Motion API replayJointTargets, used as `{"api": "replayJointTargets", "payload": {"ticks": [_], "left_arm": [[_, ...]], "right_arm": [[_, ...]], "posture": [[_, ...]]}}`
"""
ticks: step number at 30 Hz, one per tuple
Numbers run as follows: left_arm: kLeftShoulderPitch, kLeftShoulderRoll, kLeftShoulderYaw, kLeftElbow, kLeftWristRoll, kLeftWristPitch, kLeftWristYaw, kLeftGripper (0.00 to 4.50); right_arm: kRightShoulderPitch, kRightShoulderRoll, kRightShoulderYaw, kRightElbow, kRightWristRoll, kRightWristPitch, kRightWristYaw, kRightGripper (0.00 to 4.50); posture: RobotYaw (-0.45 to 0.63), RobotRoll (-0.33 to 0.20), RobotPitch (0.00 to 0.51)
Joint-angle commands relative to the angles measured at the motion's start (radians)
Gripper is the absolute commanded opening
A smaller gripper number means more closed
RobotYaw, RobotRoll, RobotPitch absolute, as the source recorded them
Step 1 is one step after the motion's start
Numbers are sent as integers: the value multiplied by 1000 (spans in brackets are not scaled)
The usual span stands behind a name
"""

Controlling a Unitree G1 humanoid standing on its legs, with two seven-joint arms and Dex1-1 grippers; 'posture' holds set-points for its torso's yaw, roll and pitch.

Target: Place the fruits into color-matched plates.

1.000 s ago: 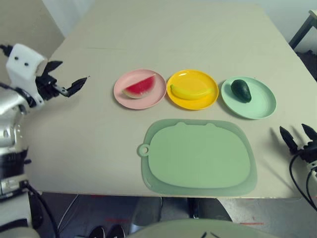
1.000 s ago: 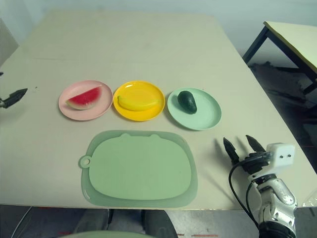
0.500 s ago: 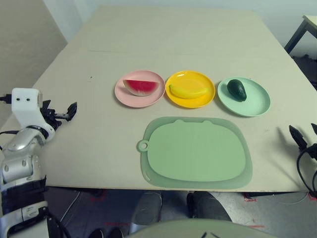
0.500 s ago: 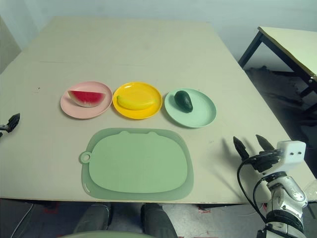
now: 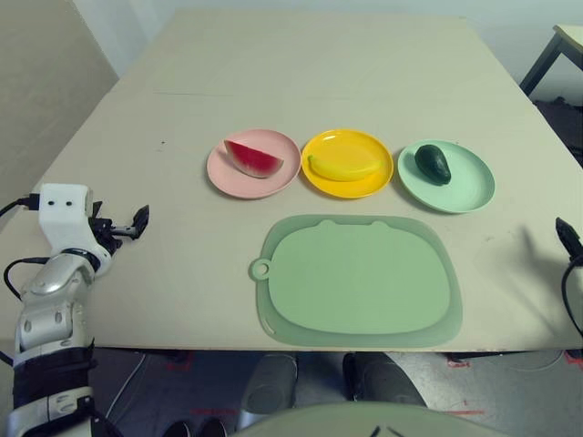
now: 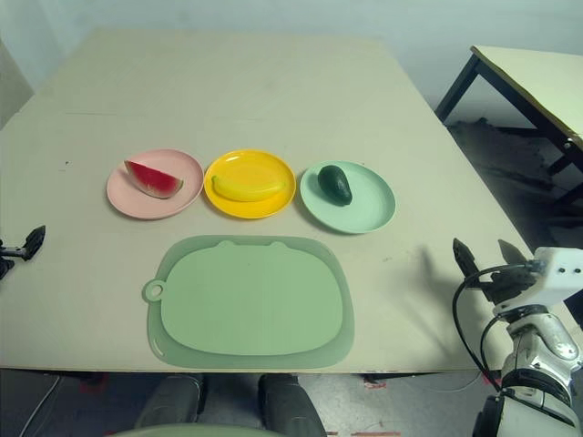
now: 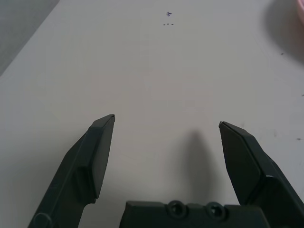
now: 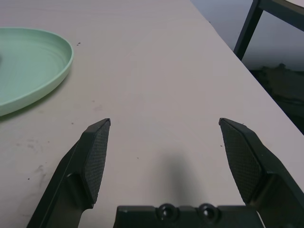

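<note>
Now — watermelon wedge (image 5: pixel 254 159), banana (image 5: pixel 344 167), avocado (image 5: pixel 433 165) — all outside both open jaws.

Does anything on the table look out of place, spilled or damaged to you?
Nothing stands out: the red watermelon wedge, yellow banana and dark green avocado each lie whole on a plate matching their colour.

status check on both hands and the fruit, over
Both hands open and empty, left, right. Watermelon on pink, banana on yellow, avocado on mint. Nothing blocking the plates.
</note>
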Motion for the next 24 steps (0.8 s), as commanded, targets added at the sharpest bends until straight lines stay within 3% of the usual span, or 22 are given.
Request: {"api": "replayJointTargets", "payload": {"ticks": [1, 24], "left_arm": [[17, -3, -12, 3, 3, -23, -1, 4474], [-24, 7, 5, -53, -128, 61, -28, 4474]], "right_arm": [[-1, 7, -2, 7, -10, -11, 19, 4500], [27, 47, -11, -38, -4, 8, -29, 4500]], "posture": [[124, 0, 149], [164, 0, 157]]}}
